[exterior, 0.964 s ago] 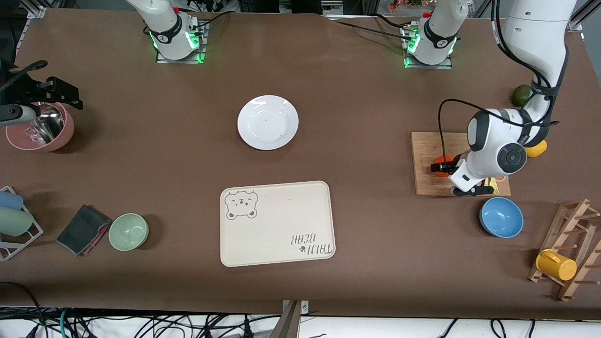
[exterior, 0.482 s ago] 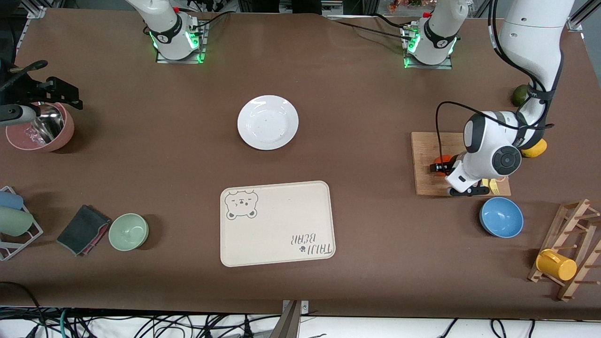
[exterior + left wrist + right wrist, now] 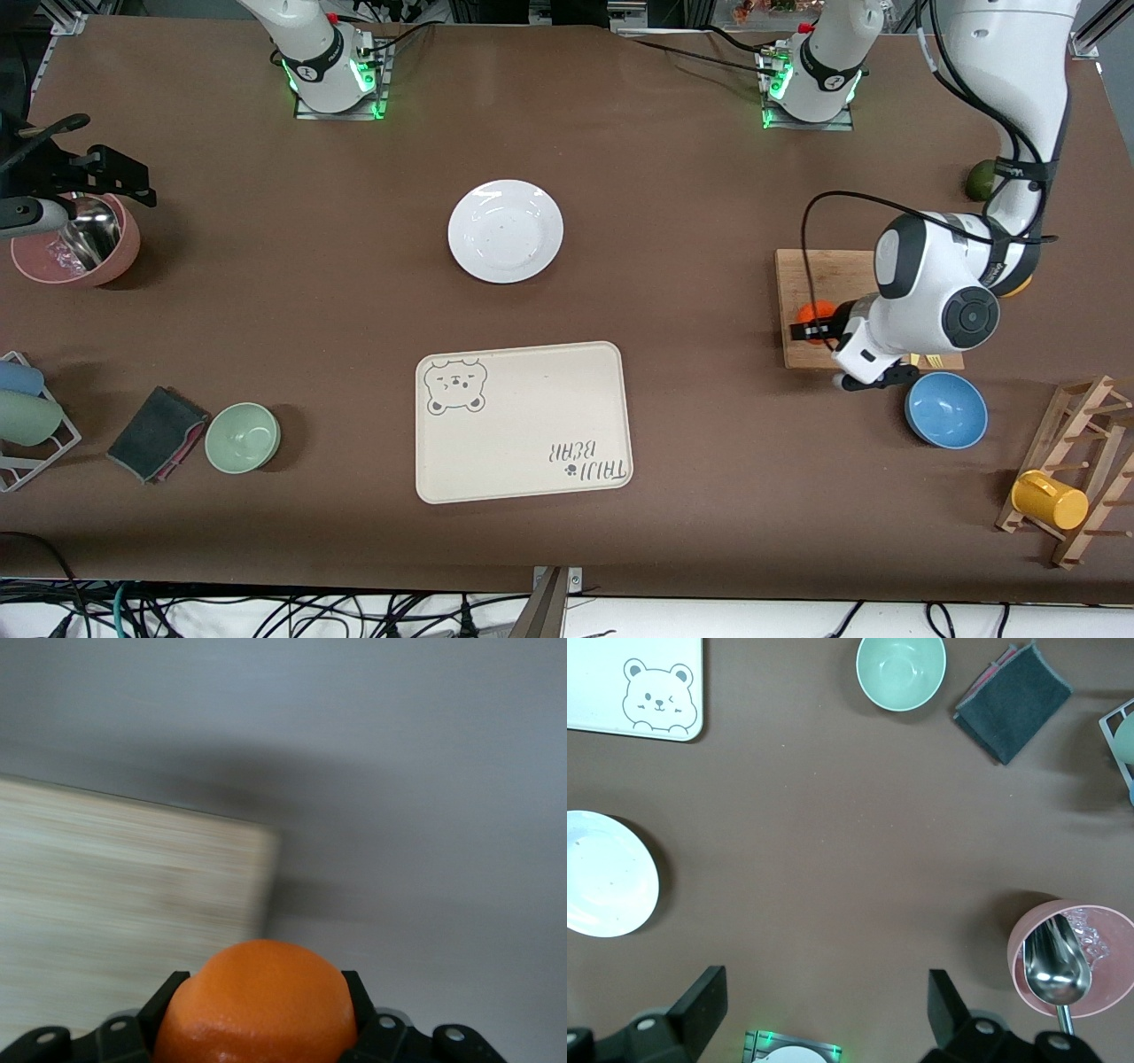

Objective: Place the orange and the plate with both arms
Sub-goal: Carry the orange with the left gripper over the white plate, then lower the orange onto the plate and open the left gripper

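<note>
The orange [image 3: 810, 314] is a small bright orange fruit held between the fingers of my left gripper [image 3: 808, 326], in the air over the corner of the wooden cutting board [image 3: 808, 266] that is nearest the tray. In the left wrist view the orange [image 3: 259, 1001] fills the space between both black fingers, with the board's edge [image 3: 115, 877] below it. The white plate [image 3: 505, 230] lies in the middle of the table, bare; it also shows in the right wrist view [image 3: 607, 873]. My right gripper [image 3: 824, 1001] waits high over the right arm's end, fingers wide apart and empty.
The cream bear-print tray [image 3: 523, 421] lies nearer the camera than the plate. A blue bowl [image 3: 946, 409], a lemon [image 3: 1019, 285], a green fruit [image 3: 982, 180] and a rack with a yellow mug [image 3: 1050, 501] are around the board. A green bowl [image 3: 243, 437], dark cloth [image 3: 158, 432] and pink bowl with scoop [image 3: 75, 239] are at the right arm's end.
My left gripper has risen with the orange and lifted it off the board. The right arm has not moved.
</note>
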